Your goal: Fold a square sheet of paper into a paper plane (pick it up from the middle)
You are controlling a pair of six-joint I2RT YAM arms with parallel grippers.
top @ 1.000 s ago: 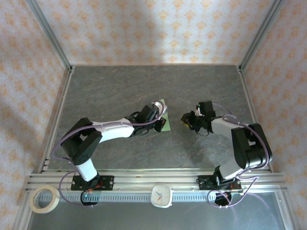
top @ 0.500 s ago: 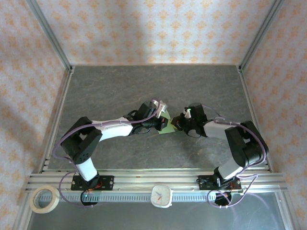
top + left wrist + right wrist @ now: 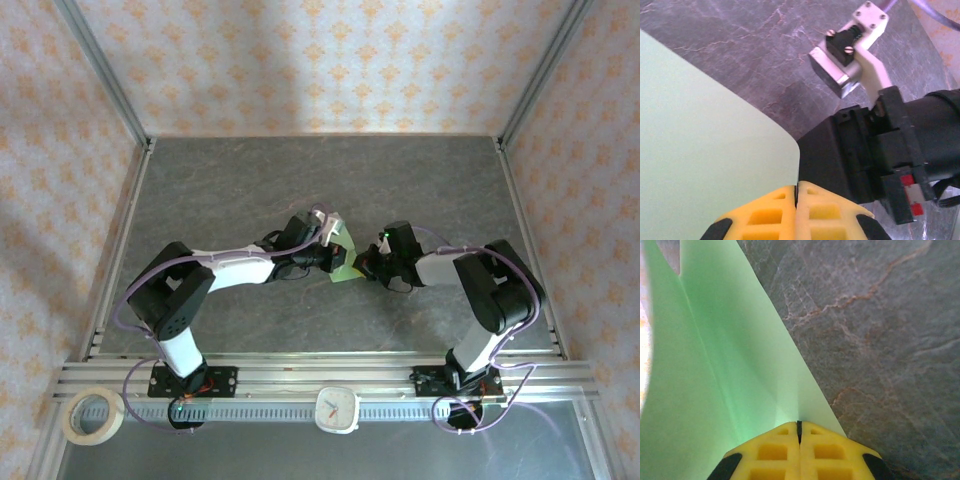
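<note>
The square sheet of paper is pale green and only partly folded, held off the grey table between both arms near the middle. My left gripper (image 3: pixel 333 250) is shut on its left edge. In the left wrist view the yellow pads (image 3: pixel 796 187) pinch the smooth sheet (image 3: pixel 700 150), with the right arm's black gripper body (image 3: pixel 855 155) close behind it. My right gripper (image 3: pixel 369 262) is shut on the other edge. In the right wrist view its pads (image 3: pixel 799 424) clamp the creased paper (image 3: pixel 730 365), which fans away from them above the table.
A roll of tape (image 3: pixel 93 415) and a small white clock (image 3: pixel 337 408) lie on the near rail in front of the arm bases. Aluminium frame posts (image 3: pixel 110 90) and patterned walls bound the grey marbled table (image 3: pixel 250 180) on three sides.
My right gripper has moved left to the paper and shut on its edge. My left gripper has kept its hold and shifted slightly, turning the paper toward the right arm.
</note>
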